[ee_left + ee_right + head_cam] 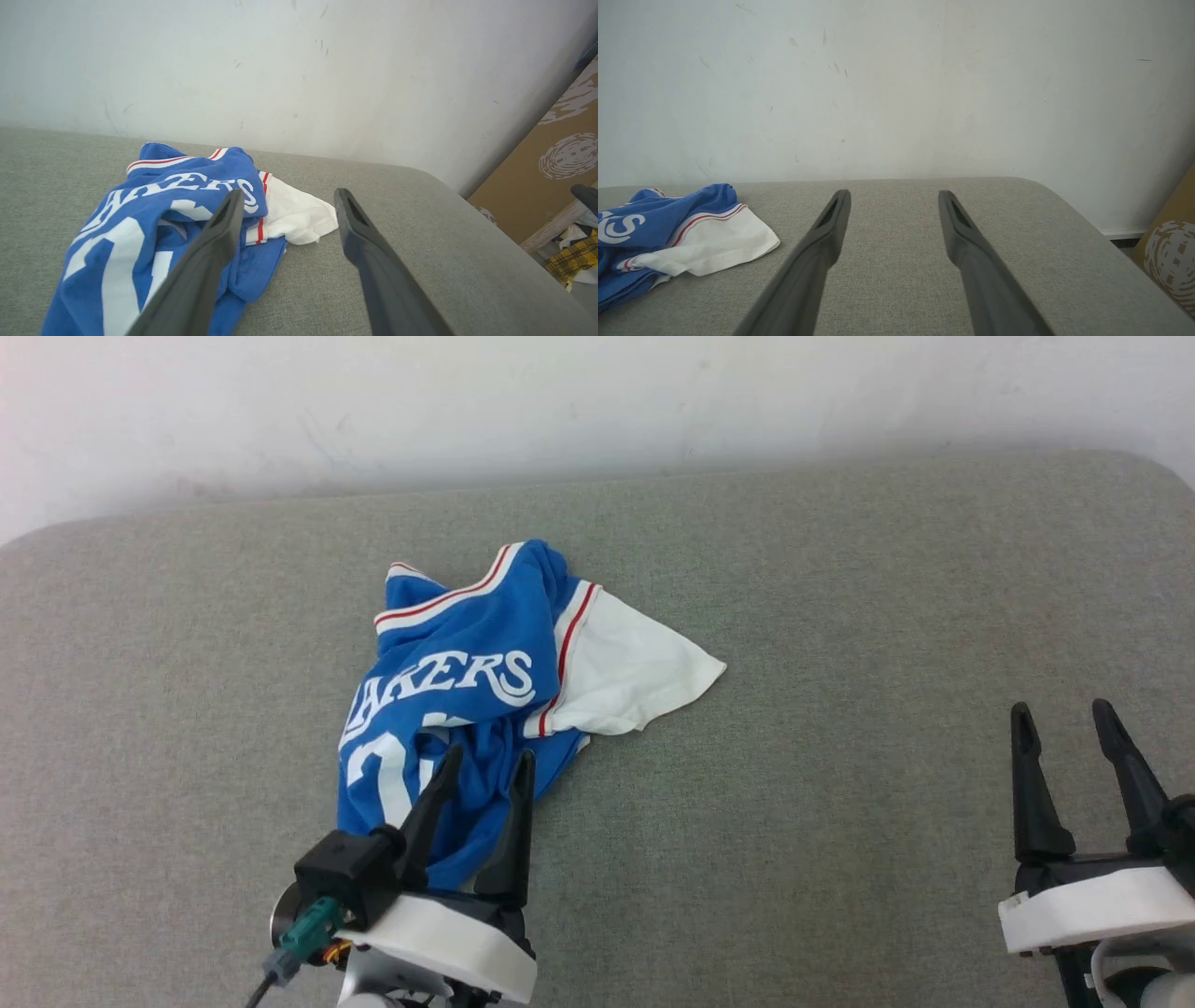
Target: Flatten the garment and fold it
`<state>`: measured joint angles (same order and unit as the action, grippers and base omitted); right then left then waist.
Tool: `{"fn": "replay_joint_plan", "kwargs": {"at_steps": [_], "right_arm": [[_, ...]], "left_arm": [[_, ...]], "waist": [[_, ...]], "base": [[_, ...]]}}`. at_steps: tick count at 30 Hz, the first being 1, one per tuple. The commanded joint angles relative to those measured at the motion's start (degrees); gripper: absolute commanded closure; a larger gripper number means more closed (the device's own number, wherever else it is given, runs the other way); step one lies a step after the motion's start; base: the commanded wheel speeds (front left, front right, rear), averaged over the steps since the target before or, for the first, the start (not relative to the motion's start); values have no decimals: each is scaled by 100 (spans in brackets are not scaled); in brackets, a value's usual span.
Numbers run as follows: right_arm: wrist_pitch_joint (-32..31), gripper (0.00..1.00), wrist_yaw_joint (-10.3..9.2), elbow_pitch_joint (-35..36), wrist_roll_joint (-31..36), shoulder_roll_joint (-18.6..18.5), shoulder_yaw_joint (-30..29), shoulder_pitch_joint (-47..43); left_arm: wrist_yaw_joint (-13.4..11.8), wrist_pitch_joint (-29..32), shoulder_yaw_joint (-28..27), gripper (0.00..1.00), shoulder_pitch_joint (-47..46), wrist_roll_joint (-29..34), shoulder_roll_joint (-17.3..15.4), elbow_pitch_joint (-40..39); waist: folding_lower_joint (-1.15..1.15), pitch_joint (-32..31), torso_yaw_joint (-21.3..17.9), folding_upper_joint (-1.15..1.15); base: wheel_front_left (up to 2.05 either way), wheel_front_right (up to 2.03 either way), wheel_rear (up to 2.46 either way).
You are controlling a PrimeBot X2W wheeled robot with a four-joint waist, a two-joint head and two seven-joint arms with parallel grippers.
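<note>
Both hands stand wide and hold nothing: the left hand point(490, 756) is over the near part of the garment point(448, 691), the right hand point(1063, 709) well apart over bare fabric. A scuffed white wall point(597, 401) backs the grey cloth-covered surface point(840, 616) with rounded corners. The garment lies crumpled left of centre, one white sleeve spread rightward. Beyond the surface's right edge are a brown printed panel point(560, 158) and yellow checked cloth point(572, 261).
</note>
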<state>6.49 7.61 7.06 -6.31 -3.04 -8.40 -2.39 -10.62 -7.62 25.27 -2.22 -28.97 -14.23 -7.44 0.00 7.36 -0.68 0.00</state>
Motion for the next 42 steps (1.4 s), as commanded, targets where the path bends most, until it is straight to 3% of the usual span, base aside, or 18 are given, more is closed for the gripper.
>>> {"fn": "replay_joint_plan", "kwargs": {"at_steps": [1,13,21,33,42], "right_arm": [[-7,0,-12,-14,-34,16,28,36],[-199,0,-12,51,130,16,261,409],[-994,0,-12,-168,-108,-12,657,1291],[-2730,0,-12,-1733,-585,-758,1464,2698],[-3177,0,-12,-2756,-492,-969,1762,3192]], "left_arm": [[-55,-131,-13,0,17,84,39,55],[-317,-547,-322,0,-34,322,-18,155],[-398,-696,-697,0,61,441,-140,80],[-256,-735,-760,0,-64,619,191,121],[-37,-737,-717,0,-217,790,556,233]], "waist": [[0,-7,10,0],[0,-132,242,0],[0,46,561,0],[0,603,1251,0],[0,948,1663,0]], "base": [[0,0,0],[0,0,0],[0,0,0],[0,0,0],[0,0,0]]}}
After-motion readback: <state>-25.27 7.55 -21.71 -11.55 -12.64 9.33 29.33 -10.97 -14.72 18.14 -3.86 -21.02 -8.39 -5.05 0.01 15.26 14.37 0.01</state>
